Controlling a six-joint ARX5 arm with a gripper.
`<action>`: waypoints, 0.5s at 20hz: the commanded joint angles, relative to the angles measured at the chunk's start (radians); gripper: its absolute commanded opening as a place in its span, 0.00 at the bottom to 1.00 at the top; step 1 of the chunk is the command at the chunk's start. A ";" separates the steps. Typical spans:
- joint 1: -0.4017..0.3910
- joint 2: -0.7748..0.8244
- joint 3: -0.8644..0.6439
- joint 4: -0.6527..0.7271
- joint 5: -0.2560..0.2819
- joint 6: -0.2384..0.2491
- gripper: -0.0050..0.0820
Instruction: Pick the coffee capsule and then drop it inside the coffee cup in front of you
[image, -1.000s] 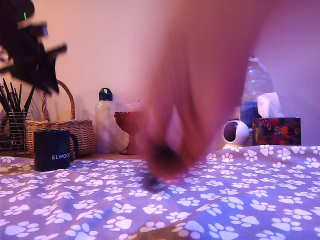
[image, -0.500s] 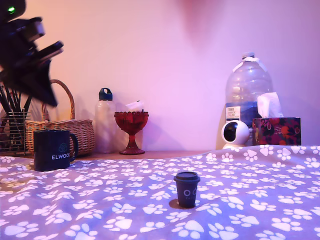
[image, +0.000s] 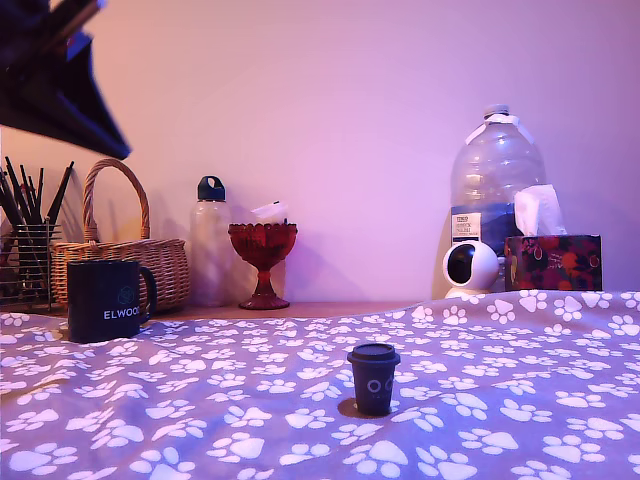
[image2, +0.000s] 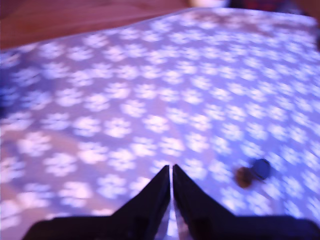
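A second ago a blurred hand filled the exterior view. It has gone now, and the capsule (image: 374, 378) it left stands upright with its lid on, on the paw-print cloth (image: 200, 410), unmoved over the last half second. My arm (image: 50, 70) has moved further into the corner at the exterior view's left, so I judge the scene is set and the pick has not begun. My gripper (image2: 171, 167) is closed on nothing, its tips meeting with only a thin slit between them, so I must open it before I come down. The capsule (image2: 260, 168) lies well below the gripper and off to one side, not under the tips. The mug (image: 105, 300) sits far below the gripper, well apart from the capsule, toward the exterior view's left. I cannot see its inside from here, so I cannot tell what it holds. Behind it, the wire holder (image: 25, 270) carries dark sticks, perhaps pencils or brushes. The basket (image: 130, 262) shows no contents, and the tissue box (image: 553, 262) has one tissue standing out.
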 joint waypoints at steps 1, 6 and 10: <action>-0.020 -0.016 -0.039 0.035 -0.014 0.007 0.06; -0.029 -0.078 -0.040 0.105 -0.085 0.016 0.06; -0.029 -0.112 -0.040 0.111 -0.172 0.009 0.06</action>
